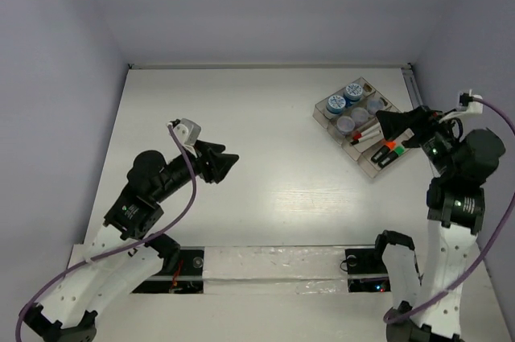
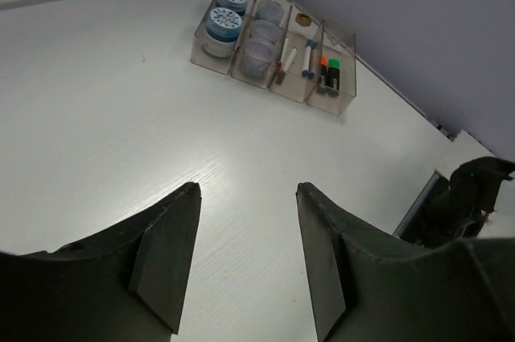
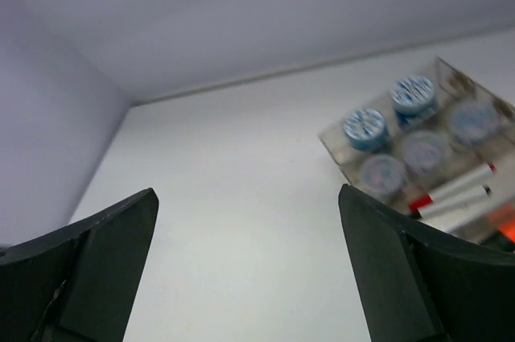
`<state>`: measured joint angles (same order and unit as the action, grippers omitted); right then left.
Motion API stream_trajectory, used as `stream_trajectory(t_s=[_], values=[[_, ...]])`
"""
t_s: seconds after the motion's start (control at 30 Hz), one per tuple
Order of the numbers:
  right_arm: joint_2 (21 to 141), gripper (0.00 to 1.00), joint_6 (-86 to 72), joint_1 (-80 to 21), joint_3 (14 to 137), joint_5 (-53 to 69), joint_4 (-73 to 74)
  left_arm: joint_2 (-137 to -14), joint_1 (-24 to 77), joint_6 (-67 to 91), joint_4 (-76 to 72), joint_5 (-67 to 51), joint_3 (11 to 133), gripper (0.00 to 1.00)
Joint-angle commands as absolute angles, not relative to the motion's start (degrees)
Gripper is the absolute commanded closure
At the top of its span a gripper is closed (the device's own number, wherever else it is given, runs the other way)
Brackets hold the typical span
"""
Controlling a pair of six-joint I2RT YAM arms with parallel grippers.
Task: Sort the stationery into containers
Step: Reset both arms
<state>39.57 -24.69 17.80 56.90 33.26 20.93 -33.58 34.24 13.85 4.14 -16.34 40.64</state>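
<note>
your right hand (image 3: 248, 194) released, empty, just beside tray (image 1: 319, 115) — nearer arm; left hand (image 2: 248, 191) released too, well apart. stationery (image 1: 352, 91) all in tray, it seems.

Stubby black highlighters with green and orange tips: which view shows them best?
Left wrist: both highlighters lie unobstructed in the clear plastic tray's end compartment. Top external shows them small; right wrist only a blurred orange patch at its edge.
</note>
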Motion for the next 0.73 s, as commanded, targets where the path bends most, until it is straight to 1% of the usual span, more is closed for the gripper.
stream_trajectory(t_s=[0.0,0.03,0.07,0.17,0.23,0.37,0.43,0.7], values=[[35.8,0.00,-28.0,17.5,62.5,43.8,15.6,-33.2,32.1,15.0,0.4,-14.7,43.2,0.51],[34.8,0.00,-28.1,17.5,63.8,45.1,15.6,-32.7,32.1,15.8,-0.4,-14.0,43.5,0.22],[32.8,0.00,-28.3,17.5,65.5,45.0,15.6,-32.3,32.1,16.0,-1.8,-13.9,43.7,0.01],[29.1,0.00,-28.0,17.5,66.4,42.6,14.8,-31.6,32.1,15.8,-1.2,-12.8,46.0,0.01],[26.0,0.00,-27.8,17.5,65.7,40.3,14.8,-31.8,32.1,15.8,-0.1,-11.2,49.7,0.01],[23.4,0.00,-29.4,17.5,59.7,39.1,12.3,-32.4,32.1,15.6,-0.1,-10.6,54.7,0.01],[23.2,0.00,-29.4,17.5,57.8,39.8,12.2,-32.3,32.1,15.6,-0.1,-8.4,56.6,0.01],[22.4,0.00,-28.0,16.3,56.8,37.1,13.0,-29.6,32.1,16.3,-1.6,-4.7,53.4,0.01]])
